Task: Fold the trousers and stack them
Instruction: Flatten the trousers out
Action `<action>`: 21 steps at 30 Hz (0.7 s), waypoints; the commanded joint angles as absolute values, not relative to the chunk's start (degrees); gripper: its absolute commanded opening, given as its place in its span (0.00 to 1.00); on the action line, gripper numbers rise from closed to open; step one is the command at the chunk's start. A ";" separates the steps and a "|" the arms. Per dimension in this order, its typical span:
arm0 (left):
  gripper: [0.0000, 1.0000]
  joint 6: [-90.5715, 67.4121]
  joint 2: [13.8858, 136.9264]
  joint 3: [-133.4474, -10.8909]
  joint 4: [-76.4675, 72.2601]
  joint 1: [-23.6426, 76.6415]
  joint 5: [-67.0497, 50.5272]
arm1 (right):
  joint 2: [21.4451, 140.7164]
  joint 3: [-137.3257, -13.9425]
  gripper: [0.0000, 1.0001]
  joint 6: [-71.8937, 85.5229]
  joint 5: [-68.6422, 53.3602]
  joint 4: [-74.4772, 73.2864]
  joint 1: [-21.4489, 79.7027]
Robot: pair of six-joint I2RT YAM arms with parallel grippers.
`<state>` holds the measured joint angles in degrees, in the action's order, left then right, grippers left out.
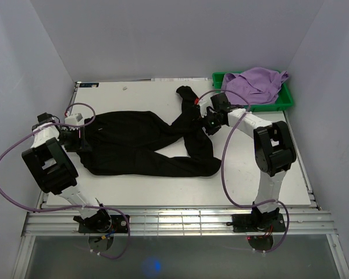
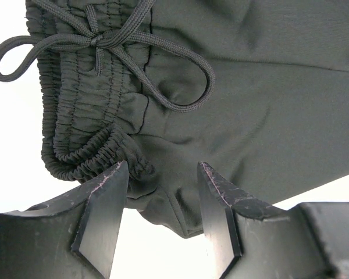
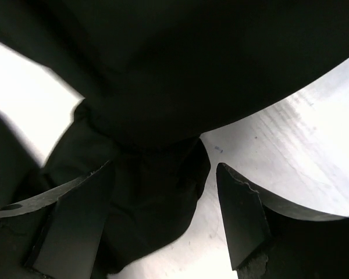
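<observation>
Black trousers (image 1: 139,142) lie spread out; drawstring waistband at left; legs rightward, one bent away.

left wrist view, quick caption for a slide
Open left fingers flanking the waistband corner of the black trousers, drawstring bow beyond.

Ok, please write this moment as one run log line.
trousers: spread on table, unfolded | left gripper: open at waistband | right gripper: open above trousers

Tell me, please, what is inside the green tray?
A lilac garment lies heaped in the green tray, filling most of it. Whatever may lie under the cloth is covered.
</observation>
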<state>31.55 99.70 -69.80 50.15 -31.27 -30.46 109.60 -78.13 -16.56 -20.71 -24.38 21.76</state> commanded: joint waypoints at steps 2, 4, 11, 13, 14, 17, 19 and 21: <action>0.62 33.04 99.58 -68.64 49.13 -30.59 -32.96 | 113.46 -76.64 0.74 -11.43 -19.95 -16.26 21.45; 0.62 33.05 99.49 -67.94 48.26 -30.50 -32.61 | 114.08 -76.64 0.52 -11.25 -21.09 -17.58 21.36; 0.31 31.12 102.04 -64.52 42.63 -30.41 -24.88 | 96.53 -62.79 0.08 -8.01 -18.04 -20.29 15.48; 0.21 30.85 102.74 -62.94 40.61 -30.50 -22.69 | 88.91 -60.13 0.08 -7.39 -14.43 -23.36 11.79; 0.18 30.68 102.83 -62.49 39.91 -30.50 -22.15 | 86.51 -58.99 0.08 -6.77 -10.32 -24.86 10.47; 0.07 30.15 103.01 -61.35 37.89 -30.50 -20.48 | 79.56 -55.56 0.08 -6.24 -3.29 -32.48 5.72; 0.05 29.88 103.01 -61.35 37.00 -30.59 -20.04 | 75.69 -52.04 0.08 -6.85 -0.37 -34.88 3.17; 0.04 29.71 103.01 -61.61 36.83 -30.59 -19.78 | 72.88 -49.67 0.18 -8.86 1.67 -37.87 0.81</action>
<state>29.06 102.15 -63.35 40.91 -30.52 -26.17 74.98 -53.63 -7.64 -5.06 -29.10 2.72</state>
